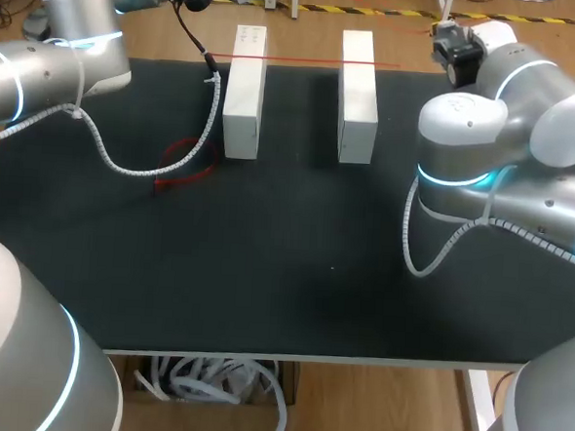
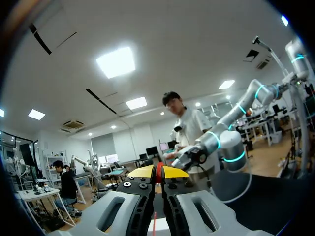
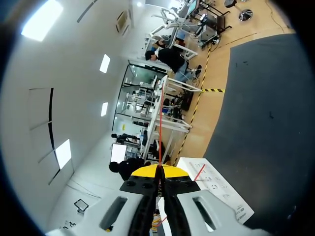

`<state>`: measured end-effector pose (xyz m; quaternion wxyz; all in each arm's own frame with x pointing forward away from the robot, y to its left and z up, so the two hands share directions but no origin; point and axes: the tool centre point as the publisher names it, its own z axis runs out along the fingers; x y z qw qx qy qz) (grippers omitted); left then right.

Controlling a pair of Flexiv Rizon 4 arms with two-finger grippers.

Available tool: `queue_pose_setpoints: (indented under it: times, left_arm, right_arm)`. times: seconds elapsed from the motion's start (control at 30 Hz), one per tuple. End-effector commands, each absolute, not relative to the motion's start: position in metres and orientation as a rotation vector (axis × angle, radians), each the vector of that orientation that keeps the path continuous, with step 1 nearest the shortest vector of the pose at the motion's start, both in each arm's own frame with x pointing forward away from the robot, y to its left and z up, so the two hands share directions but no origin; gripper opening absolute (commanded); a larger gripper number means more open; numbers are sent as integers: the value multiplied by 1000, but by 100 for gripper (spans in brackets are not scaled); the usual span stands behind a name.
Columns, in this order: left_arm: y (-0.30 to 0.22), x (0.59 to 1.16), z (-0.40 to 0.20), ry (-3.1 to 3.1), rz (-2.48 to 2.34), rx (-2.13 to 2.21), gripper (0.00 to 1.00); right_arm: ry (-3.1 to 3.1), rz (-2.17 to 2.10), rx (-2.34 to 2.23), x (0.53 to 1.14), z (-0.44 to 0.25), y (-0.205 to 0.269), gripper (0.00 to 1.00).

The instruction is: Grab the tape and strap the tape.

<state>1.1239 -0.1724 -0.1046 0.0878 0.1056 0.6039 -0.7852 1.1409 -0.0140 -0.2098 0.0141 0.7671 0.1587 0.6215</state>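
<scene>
Table (image 1: 294, 275): matte black cloth top.

Left arm (image 1: 53, 64): smooth grey shell with a glowing cyan ring, entering at the far left corner. A ribbed white hose (image 1: 124, 166) sags from it onto the cloth.

Left gripper (image 2: 158, 171): yellow tips pressed together on the tape (image 2: 159, 167), a flat red strip seen edge-on between them.

Red loop (image 1: 185, 162): thin slack coil lying flat on the cloth, near the left block (image 1: 244, 96).

Blocks: both are white, long and rectangular with sharp edges. They stand parallel at the far side of the table, with a gap between them.

In the head view the tape is a thin, taut red line. It runs straight across the tops of the left block and the right block (image 1: 358, 98).

Right arm (image 1: 507, 141): same grey shell with rounded joints, at the right edge.

Right gripper (image 3: 158, 171): yellow tips closed on the red strand, which runs straight out ahead of the fingers
</scene>
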Motion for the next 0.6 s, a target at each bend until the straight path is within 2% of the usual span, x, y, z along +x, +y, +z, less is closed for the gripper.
queue_pose_setpoints:
  times: [0.03,0.27,0.4,0.6]
  left_arm:
    - [-177,1121,-104,2004,-2275,242,0]
    - [-190,1113,-113,2545,-2072,6,0]
    - [-195,1109,-112,2810,-1797,-116,0]
    - [-196,1107,-109,2845,-1611,-189,0]
  right_arm:
    - [528,1953,2369,1141,-207,-14,0]
    - [560,1960,2346,1138,-206,-15,0]
    - [581,1967,2329,1136,-206,-15,0]
    - [621,1973,2297,1132,-207,-15,0]
